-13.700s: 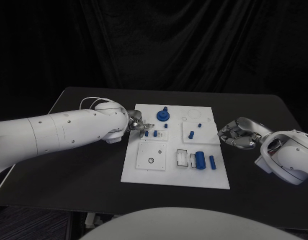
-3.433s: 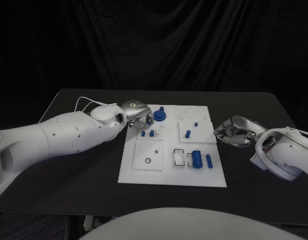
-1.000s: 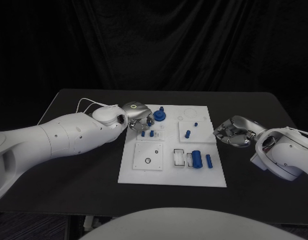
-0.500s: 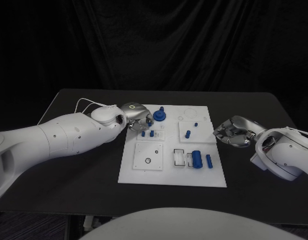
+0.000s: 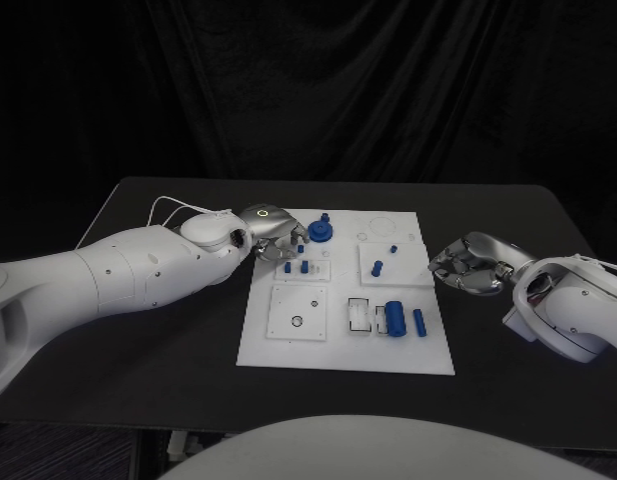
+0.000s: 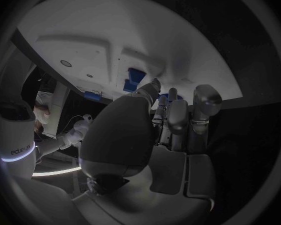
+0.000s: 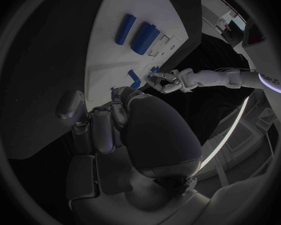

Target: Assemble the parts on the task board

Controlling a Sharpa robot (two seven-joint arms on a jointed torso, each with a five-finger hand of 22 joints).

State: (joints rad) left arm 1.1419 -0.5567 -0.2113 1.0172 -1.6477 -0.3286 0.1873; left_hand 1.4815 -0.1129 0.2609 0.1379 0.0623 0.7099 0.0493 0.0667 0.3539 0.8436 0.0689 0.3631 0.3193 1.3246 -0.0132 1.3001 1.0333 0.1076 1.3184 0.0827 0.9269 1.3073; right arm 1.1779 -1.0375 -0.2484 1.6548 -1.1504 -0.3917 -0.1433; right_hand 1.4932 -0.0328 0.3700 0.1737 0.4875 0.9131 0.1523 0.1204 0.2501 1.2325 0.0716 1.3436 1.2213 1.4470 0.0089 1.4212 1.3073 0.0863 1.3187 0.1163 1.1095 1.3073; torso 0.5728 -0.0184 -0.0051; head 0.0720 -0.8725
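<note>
The white task board (image 5: pixel 344 355) lies mid-table, also seen in the wrist views (image 6: pixel 115 40) (image 7: pixel 115 60). My left hand (image 5: pixel 272 232) hovers over the board's far left corner, beside a round blue knobbed part (image 5: pixel 321 232). Its fingertips (image 6: pixel 154 86) are parted and have let go of a small blue part (image 5: pixel 300 246) just above two short blue pegs (image 5: pixel 298 267). My right hand (image 5: pixel 467 262) rests off the board's right edge with its fingers curled in on nothing. Another blue peg (image 5: pixel 376 267) stands in the board's middle right block.
Two blue cylinders (image 5: pixel 395 318) (image 5: pixel 418 320) lie side by side on the board's near right part, also seen from the right wrist (image 7: pixel 143 37). A square plate with a small ring (image 5: pixel 297 321) sits near left. Black tabletop (image 5: pixel 150 350) surrounds the board.
The left hand has moved the small blue part to the left on the board and let go of it. The right hand has not moved.
</note>
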